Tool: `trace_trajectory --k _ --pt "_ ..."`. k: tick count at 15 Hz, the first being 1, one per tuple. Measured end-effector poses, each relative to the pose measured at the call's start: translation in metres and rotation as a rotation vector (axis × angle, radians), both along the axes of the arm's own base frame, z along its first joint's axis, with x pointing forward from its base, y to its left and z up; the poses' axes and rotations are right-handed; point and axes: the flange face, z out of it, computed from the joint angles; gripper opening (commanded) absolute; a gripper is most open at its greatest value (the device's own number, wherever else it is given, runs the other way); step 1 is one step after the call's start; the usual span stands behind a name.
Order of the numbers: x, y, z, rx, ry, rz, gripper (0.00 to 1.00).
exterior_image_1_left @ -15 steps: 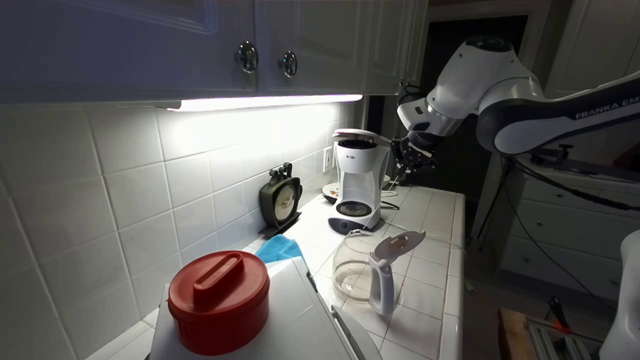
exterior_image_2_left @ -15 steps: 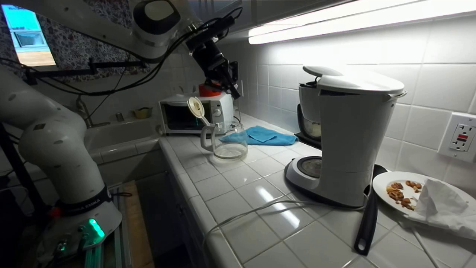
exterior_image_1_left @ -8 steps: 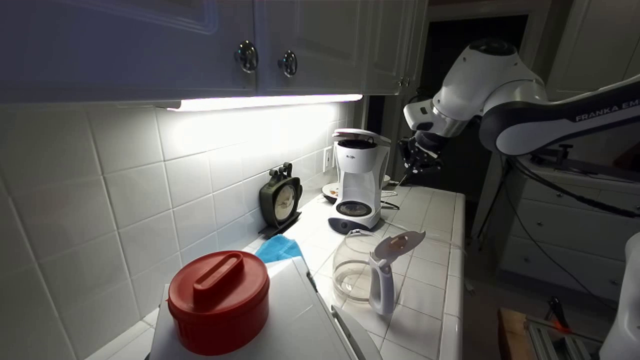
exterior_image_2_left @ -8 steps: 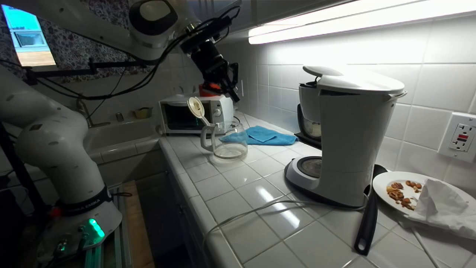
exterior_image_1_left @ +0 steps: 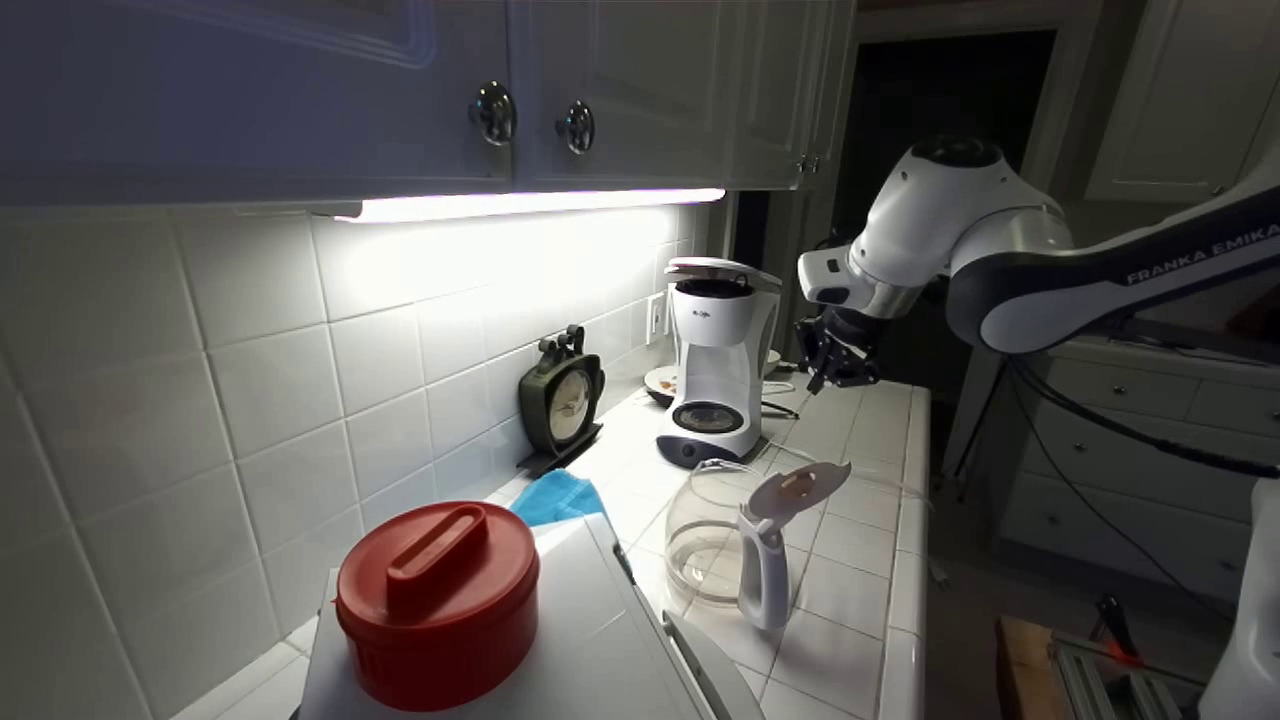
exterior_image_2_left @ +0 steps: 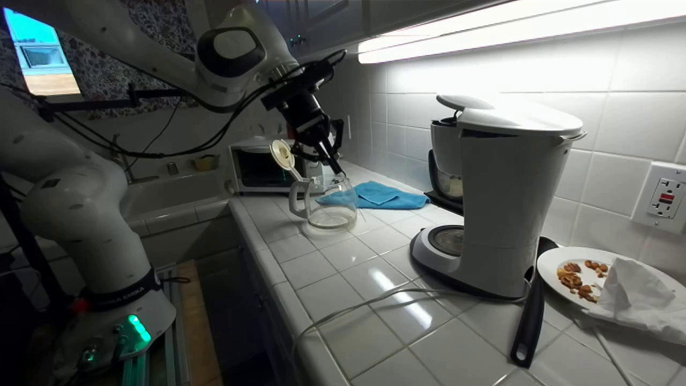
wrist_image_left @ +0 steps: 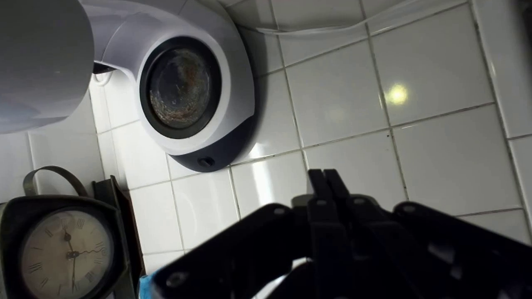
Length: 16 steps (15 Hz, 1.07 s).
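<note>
Pressed together, the claw (wrist_image_left: 324, 171) is suspended above the counter (wrist_image_left: 341, 104) near a coffee maker (exterior_image_2_left: 498, 203). Close by, a pot (exterior_image_1_left: 708, 550) is seen upright with its lid (exterior_image_1_left: 803, 490) raised.

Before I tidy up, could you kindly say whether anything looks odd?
The coffee maker has its lid ajar, its warming plate looks stained brown, and the carafe stands open on the counter instead of on that plate.
</note>
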Motion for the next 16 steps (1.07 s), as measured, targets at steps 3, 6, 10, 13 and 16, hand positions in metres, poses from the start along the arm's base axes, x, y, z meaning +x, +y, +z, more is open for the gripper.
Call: trace_trajectory --k 3,6,10,13,16 --pt "0.003 0.000 -0.015 0.020 0.008 -0.039 0.43" --pt "0.005 -0.001 -0.025 0.039 0.006 -0.092 0.64" --pt "0.007 -0.002 -0.033 0.066 -0.011 -0.171 0.92" --pt "0.007 -0.002 -0.033 0.111 -0.030 -0.278 1.00" --pt "0.002 0.005 -0.021 0.182 0.026 -0.425 1.00"
